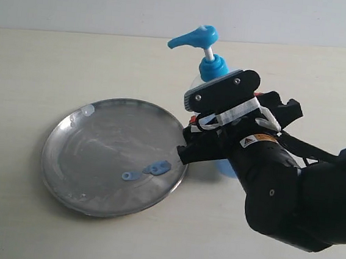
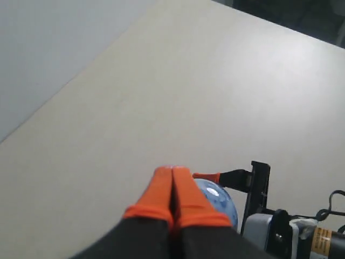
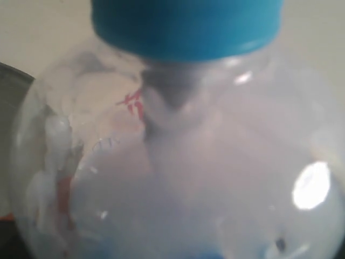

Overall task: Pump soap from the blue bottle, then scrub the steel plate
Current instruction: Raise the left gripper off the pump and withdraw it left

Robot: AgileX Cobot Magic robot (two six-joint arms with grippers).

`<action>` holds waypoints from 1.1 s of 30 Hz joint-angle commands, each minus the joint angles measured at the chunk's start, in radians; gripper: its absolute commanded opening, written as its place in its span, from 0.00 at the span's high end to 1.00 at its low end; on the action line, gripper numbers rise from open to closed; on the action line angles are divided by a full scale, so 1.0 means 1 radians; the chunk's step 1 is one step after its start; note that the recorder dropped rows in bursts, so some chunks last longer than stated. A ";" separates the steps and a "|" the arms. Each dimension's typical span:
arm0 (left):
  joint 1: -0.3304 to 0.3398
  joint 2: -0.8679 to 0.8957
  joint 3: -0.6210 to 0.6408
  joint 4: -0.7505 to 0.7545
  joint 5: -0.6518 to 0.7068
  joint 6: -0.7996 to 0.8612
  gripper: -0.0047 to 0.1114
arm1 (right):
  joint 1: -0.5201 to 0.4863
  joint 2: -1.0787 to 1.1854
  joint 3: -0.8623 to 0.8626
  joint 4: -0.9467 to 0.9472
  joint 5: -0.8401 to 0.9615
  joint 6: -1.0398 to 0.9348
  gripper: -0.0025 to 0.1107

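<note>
Round grey stainless-steel plate [image 1: 91, 152] on table [image 1: 44, 62], left of centre. Tall clear plastic bottle with blue pump head [image 1: 211, 64] leaning left just beside plate's right rim, slightly behind. Light blue soap blobs [image 1: 156, 167] on plate, near right rim. Bottle between fingers of right gripper [image 1: 189, 126].

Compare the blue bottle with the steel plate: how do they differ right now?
The blue bottle is tall and leans left; the steel plate lies flat and low. The bottle is clear plastic, capped in blue; the plate is dull grey metal. Both carry soap: inside the bottle, as small blue blobs on the plate.
</note>
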 commanded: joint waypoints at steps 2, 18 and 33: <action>0.048 -0.096 0.003 0.153 0.045 -0.188 0.96 | 0.002 -0.023 -0.010 0.045 -0.095 0.027 0.98; 0.181 -0.507 0.520 0.161 -0.072 -0.261 0.96 | 0.002 -0.023 -0.010 0.108 -0.084 0.074 0.98; 0.181 -0.681 0.943 0.181 -0.325 -0.287 0.96 | 0.002 -0.023 -0.010 0.030 -0.070 0.200 0.98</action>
